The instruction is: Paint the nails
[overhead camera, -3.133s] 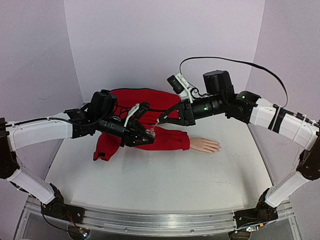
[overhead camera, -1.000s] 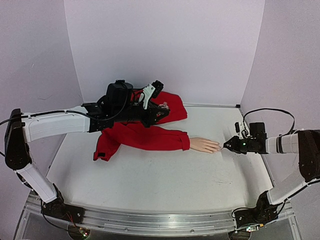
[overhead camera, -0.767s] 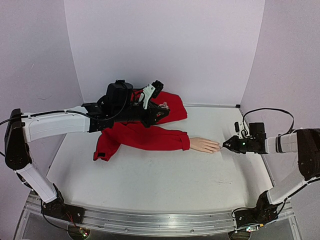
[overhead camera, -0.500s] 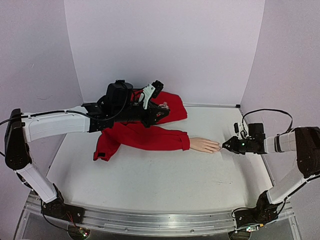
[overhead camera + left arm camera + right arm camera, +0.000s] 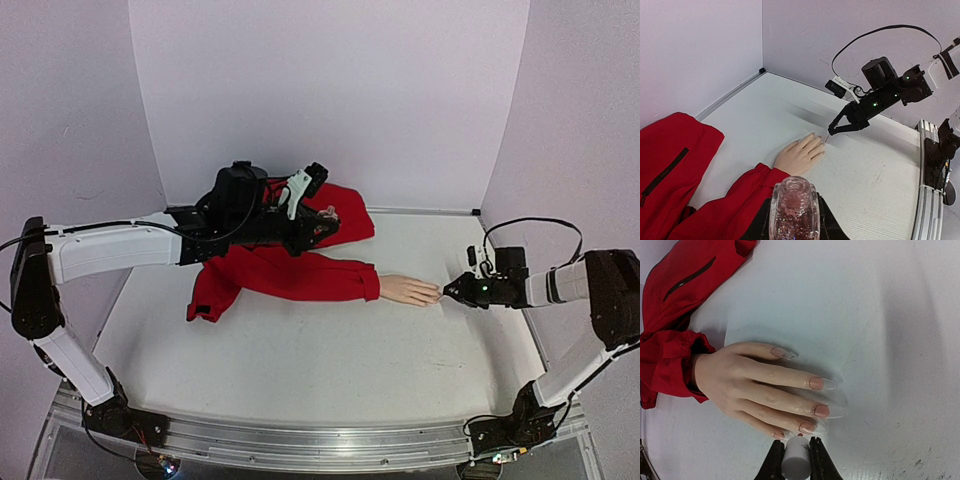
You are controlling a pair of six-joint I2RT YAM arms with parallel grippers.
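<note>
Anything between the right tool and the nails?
Nothing visible. The right tool, shut on a white cap, sits right beside the fingertips of the mannequin hand, and the nails face up, uncovered.

We see the mannequin hand [image 5: 408, 290] lying on the surface [image 5: 330, 350] right of centre, fingertips pointing right, its sleeve [image 5: 290, 275] stretching left. The nails [image 5: 821, 410] lie just beside the right end effector [image 5: 452, 291], which grips a cap [image 5: 796, 462]. Behind the sleeve, the left end effector [image 5: 327, 222] holds a bottle [image 5: 794, 210] above the jacket [image 5: 355, 215].
</note>
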